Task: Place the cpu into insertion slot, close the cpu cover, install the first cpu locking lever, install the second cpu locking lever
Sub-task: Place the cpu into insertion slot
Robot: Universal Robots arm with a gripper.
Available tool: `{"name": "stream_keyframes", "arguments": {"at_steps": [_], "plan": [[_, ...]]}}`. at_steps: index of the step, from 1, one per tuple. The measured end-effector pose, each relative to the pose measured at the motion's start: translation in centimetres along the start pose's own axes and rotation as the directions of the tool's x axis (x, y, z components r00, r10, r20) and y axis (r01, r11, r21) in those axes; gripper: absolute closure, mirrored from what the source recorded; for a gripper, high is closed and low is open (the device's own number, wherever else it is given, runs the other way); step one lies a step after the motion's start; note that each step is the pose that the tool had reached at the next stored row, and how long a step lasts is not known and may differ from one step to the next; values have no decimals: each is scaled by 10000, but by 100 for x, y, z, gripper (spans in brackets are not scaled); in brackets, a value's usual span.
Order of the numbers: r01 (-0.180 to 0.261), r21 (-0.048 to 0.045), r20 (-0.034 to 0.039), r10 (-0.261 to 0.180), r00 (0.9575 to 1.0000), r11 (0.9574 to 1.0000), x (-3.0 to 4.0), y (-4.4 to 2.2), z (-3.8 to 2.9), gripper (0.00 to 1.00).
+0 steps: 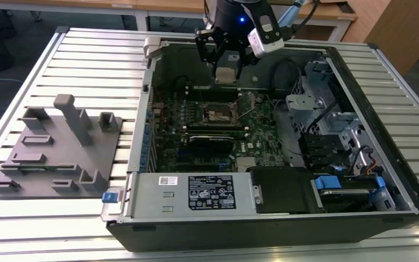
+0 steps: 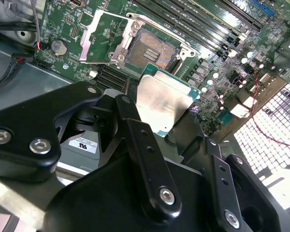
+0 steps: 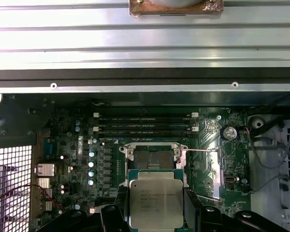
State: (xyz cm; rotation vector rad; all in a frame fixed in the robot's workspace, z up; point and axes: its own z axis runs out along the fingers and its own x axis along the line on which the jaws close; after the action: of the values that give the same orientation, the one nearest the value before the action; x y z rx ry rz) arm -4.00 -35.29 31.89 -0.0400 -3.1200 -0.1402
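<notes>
My gripper (image 1: 226,66) is shut on the cpu (image 1: 226,75), a flat square chip with a pale metal top, which I hold above the rear of the motherboard. In both wrist views the cpu (image 3: 154,203) (image 2: 161,104) sits between my black fingers (image 3: 116,215), apart from the board. The insertion slot (image 3: 151,157) (image 2: 149,50) (image 1: 219,113) lies bare, a dark centre with a silvery rim, just beyond the chip. The cpu cover (image 2: 96,36) is swung open beside the slot. Two thin locking levers (image 3: 201,150) (image 3: 205,196) stand released at the slot's side.
The open computer case (image 1: 384,125) walls in the board. Long black memory slots (image 3: 145,123) run beside the socket. A grey power supply box (image 1: 195,194) fills the near corner, and drive cages (image 1: 318,106) are on the exterior view's right. A grey fixture (image 1: 57,147) sits on the slatted table.
</notes>
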Motion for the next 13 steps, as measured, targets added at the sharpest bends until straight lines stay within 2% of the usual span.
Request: {"name": "stream_keyframes", "arguments": {"at_steps": [5, 10, 13], "plan": [[0, 20, 2, 0, 10000, 10000, 0, 0, 5, 46], [-3, 181, 7, 3, 10000, 9998, -1, -4, 42, 46], [-2, 217, 26, 1, 10000, 9998, -1, -8, 90, 46]]}}
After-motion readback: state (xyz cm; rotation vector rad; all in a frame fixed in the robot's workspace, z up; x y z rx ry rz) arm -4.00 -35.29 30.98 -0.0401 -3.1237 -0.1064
